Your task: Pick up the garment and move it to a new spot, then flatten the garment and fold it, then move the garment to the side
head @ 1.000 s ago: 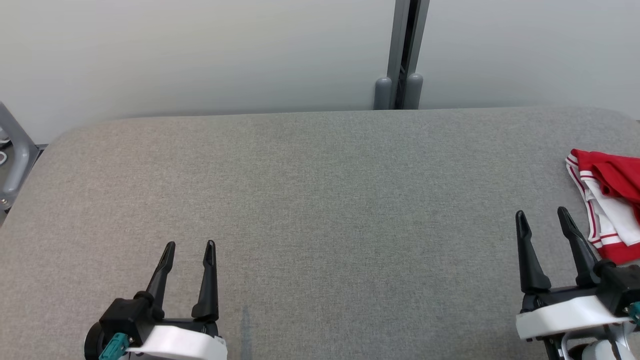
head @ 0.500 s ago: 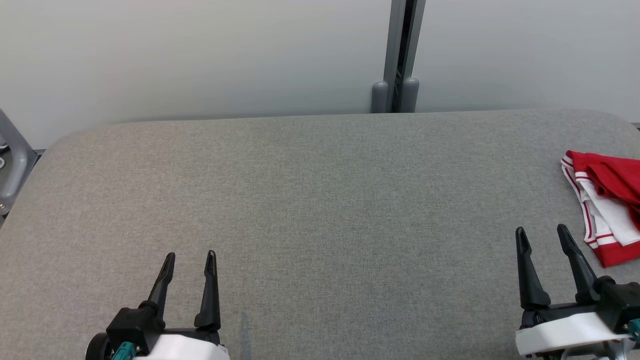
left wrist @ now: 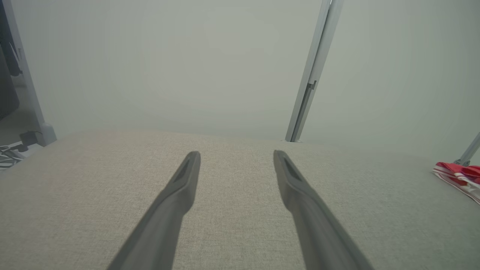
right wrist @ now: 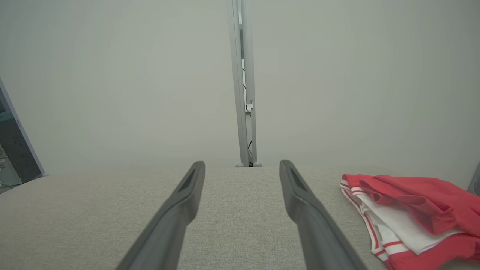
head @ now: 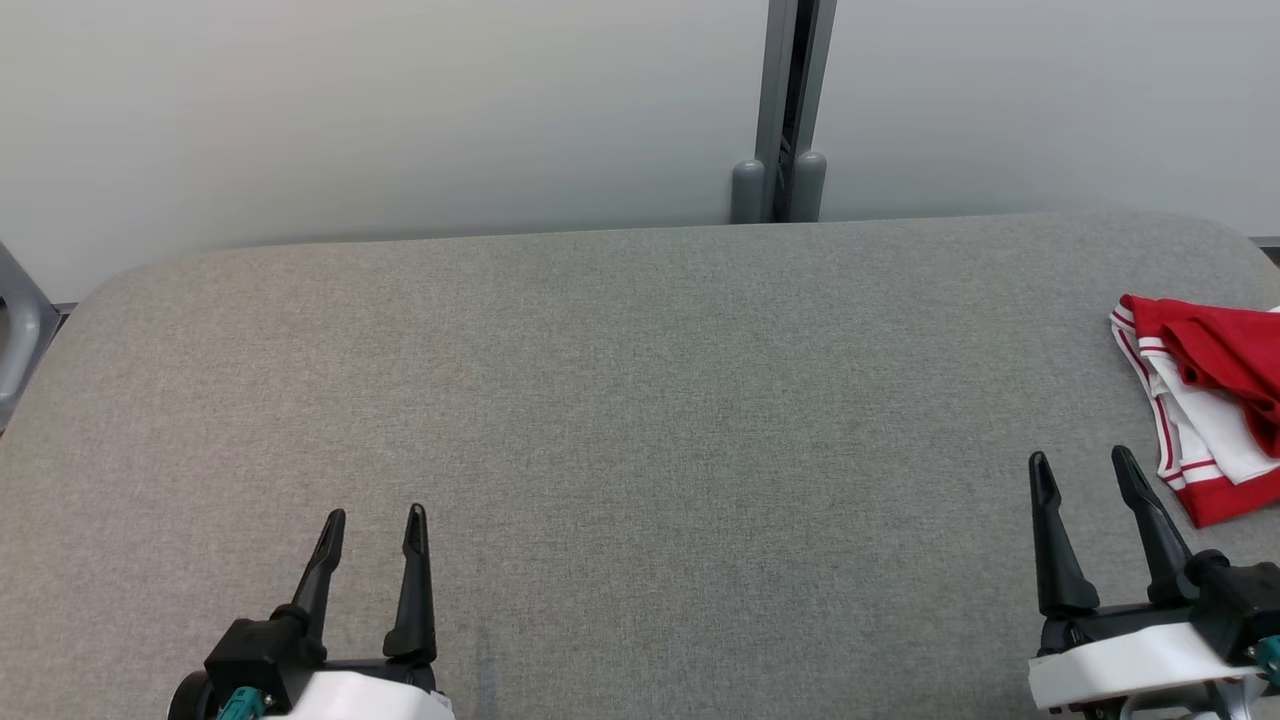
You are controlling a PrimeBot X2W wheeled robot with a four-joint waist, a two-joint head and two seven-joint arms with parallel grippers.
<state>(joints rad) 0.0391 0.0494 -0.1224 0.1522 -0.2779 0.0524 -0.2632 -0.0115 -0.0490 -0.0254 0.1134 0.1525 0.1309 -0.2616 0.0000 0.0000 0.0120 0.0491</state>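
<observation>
Since a second ago the head camera has swung a little, so the whole scene sits further left in its view. The garment [head: 1205, 400] itself lies where it lay on the table [head: 640, 400], and both grippers hang much as they did. The garment is a bunched heap of red and white cloth at the table's right edge, about midway between front and back. A red fold lies over a white part trimmed with red stripes. The head view's border cuts off its far side. The right wrist view shows it [right wrist: 412, 210] resting flat on the grey fabric.

The right gripper [head: 1080, 457] hovers just beside it, toward the front edge and a little inward. Its jaws are spread wide with nothing between them, and its outer finger is close to the garment's front corner without touching.

The left gripper [head: 375, 513] is near the front left of the table, well apart from the garment. Its jaws are likewise spread and empty. Its wrist view shows the garment [left wrist: 457, 176] far off to one side.

Behind the back edge stands a grey post [head: 785, 100] against a pale wall [head: 400, 100].
</observation>
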